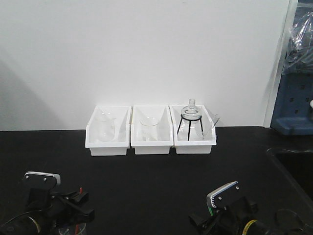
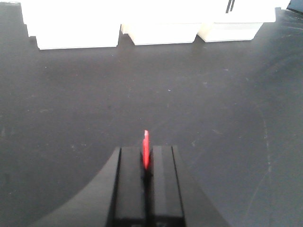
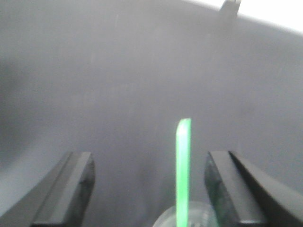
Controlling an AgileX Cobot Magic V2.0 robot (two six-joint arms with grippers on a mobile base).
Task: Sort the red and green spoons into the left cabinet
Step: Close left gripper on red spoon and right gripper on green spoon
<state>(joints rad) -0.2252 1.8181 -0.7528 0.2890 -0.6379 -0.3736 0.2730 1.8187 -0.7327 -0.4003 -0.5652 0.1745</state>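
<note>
Black benchtop [image 1: 156,176] ran up to a plain white wall [image 1: 146,49], and three white bins sat side by side against that wall. The left bin [image 1: 107,143] held one upright glass beaker [image 1: 104,128]. The middle bin [image 1: 151,144] held a second beaker [image 1: 149,129], also upright. The right bin [image 1: 195,145] held a round glass flask [image 1: 191,111] seated on a black tripod stand [image 1: 188,129], with a thin piece of glassware [image 1: 214,120] leaning at its right wall; what that piece was could not be told.

Near the front edge of the bench, the left gripper [image 2: 146,161] was clenched on the red spoon [image 2: 146,147], which stood edge-on between the two black fingers with its tip poking out past them.

The right gripper [image 3: 147,163] was spread wide, both fingers well clear of the green spoon [image 3: 182,161]. That spoon rose upright between them, its lower end at the rim of a clear round vessel [image 3: 196,215]. The right wrist view was blurred, so whether the spoon stood inside the vessel or just against it could not be told.
</note>
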